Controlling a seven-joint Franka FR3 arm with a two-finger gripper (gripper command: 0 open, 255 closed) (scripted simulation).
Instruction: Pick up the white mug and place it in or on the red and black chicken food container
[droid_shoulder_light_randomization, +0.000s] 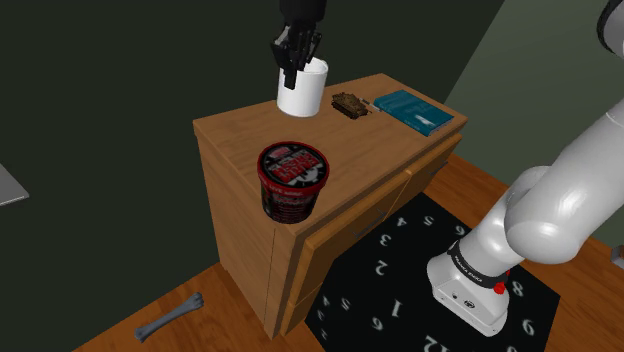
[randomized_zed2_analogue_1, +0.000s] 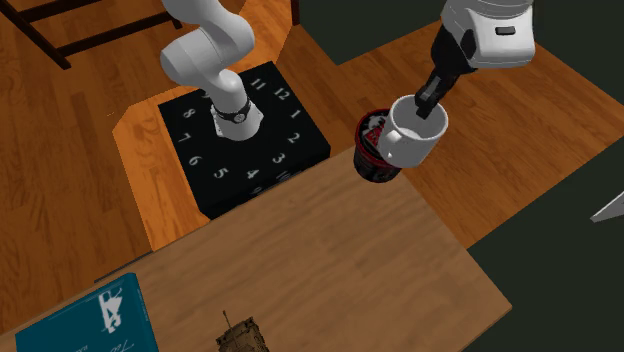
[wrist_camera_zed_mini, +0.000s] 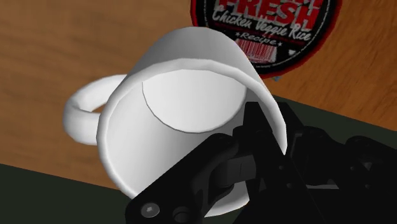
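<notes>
Wooden dresser (droid_shoulder_light_randomization: 385, 140) bears red-black container (droid_shoulder_light_randomization: 293, 182), teal book (droid_shoulder_light_randomization: 412, 110) (flat), brown object (droid_shoulder_light_randomization: 352, 104).

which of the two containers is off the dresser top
The white mug, held by the end effector; the red and black tub stands on the dresser.

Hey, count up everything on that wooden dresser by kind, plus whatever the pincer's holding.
White mug, in the pincer: 1
Red and black food container: 1
Teal book: 1
Small brown object: 1
Total: 4

White mug (wrist_camera_zed_mini: 178, 83) by its rim in the black tool (wrist_camera_zed_mini: 270, 137), over wooden top (wrist_camera_zed_mini: 63, 51), red-and-black container (wrist_camera_zed_mini: 267, 25) beyond.
</notes>
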